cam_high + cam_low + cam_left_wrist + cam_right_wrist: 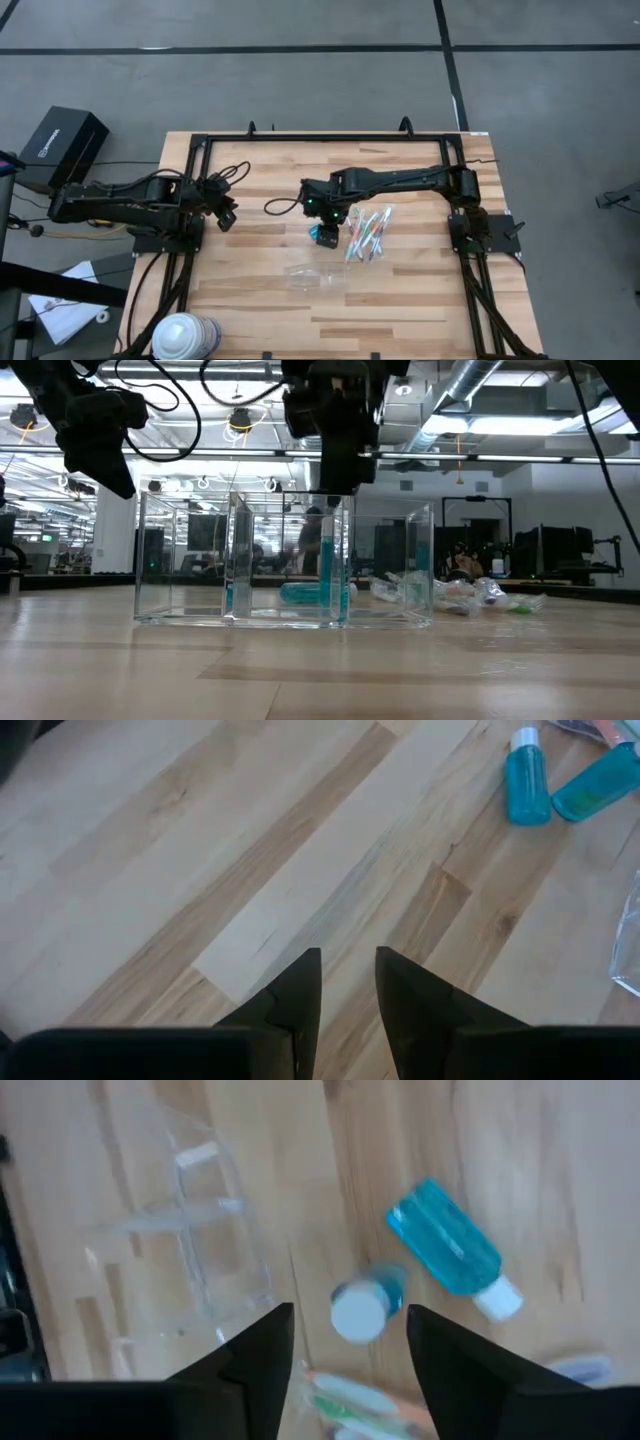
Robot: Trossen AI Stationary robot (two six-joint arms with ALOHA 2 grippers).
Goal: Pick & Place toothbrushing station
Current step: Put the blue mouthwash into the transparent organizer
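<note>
Right gripper (345, 1335) above mid-table, fingers wide, holding nothing. Directly below: blue bottle (368, 1304) standing upright, white cap up; second blue bottle (452, 1248) lying flat beside. Toothbrushes (366, 232) heaped just right. Clear organizer (178, 1270) near. Left gripper (348, 982) over bare table (150, 870) at left, fingers narrow, empty.

Left of the clear plastic organizer (313, 277), bare bench (250, 290) gives open passage. Beyond it, two blue bottles (445, 1250), one upright, and bagged toothbrushes (368, 233) crowd the way, under the right end effector (327, 232).
</note>
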